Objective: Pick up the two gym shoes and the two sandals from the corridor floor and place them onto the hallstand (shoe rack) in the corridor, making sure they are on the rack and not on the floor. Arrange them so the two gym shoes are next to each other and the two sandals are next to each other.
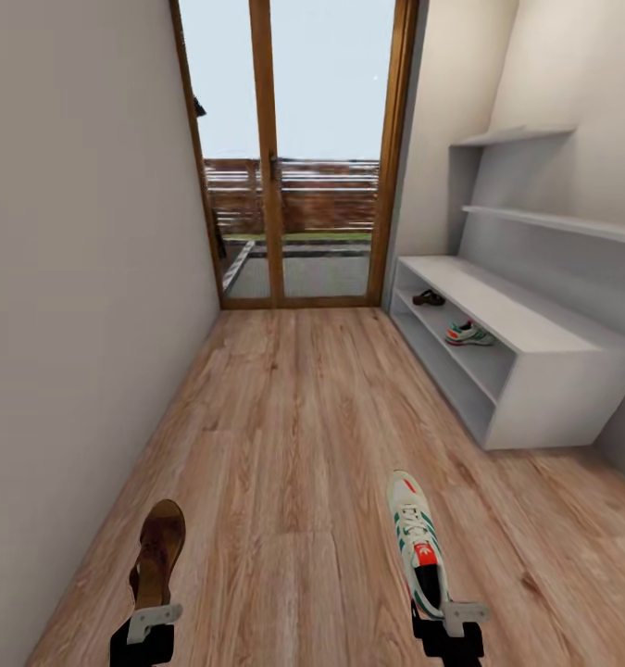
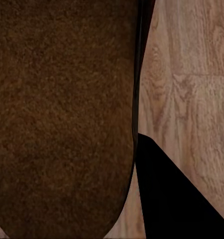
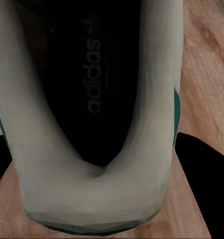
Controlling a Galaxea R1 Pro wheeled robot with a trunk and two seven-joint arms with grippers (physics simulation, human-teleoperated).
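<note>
Held sandal (image 1: 157, 553), sneaker (image 1: 418, 545); hallstand (image 1: 534, 345) seemingly unobstructed

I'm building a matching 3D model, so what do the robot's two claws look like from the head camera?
Little of them shows at the bottom edge of the head view. The left claw and right claw each have a black, blocky body topped by a pale grey, flat bracket-like finger piece with small dark holes. No cables or markings can be made out.
</note>
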